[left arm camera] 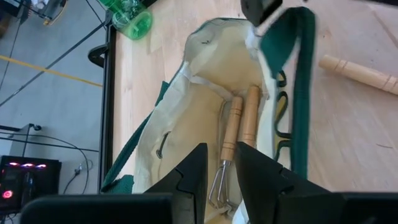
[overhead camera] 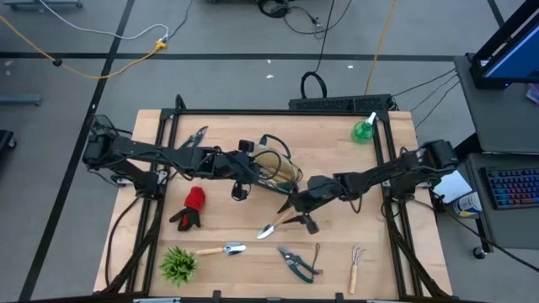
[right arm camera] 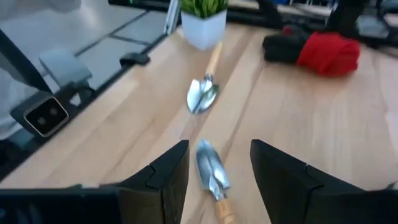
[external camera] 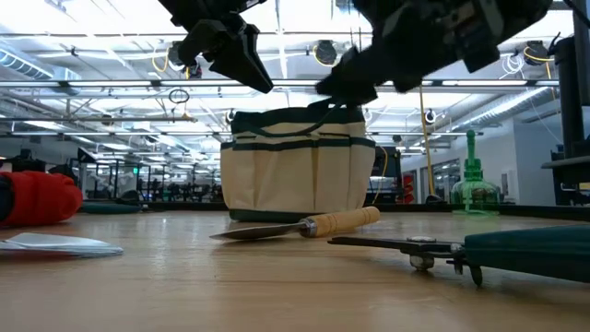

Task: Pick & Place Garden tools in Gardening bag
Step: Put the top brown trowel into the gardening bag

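The cream gardening bag (overhead camera: 278,167) stands upright at mid-table, mouth up. Two wooden-handled tools (left arm camera: 242,124) lie inside it. My left gripper (left arm camera: 221,168) hovers open over the bag's left rim, above the bag in the low view. A wooden-handled trowel (overhead camera: 282,223) lies flat on the table just near of the bag. My right gripper (right arm camera: 219,149) hangs open above it, well clear, and its fingers frame the blade (right arm camera: 210,167) in the right wrist view. The red-and-black glove (overhead camera: 192,206) and a second trowel (overhead camera: 221,250) lie to the near left.
Green pruners (overhead camera: 296,263) and a small fork (overhead camera: 356,269) lie by the near edge. Other pruners (overhead camera: 195,137) lie far left. A green spray bottle (overhead camera: 364,129) stands far right. A spiky potted plant (overhead camera: 178,263) stands at the near left corner.
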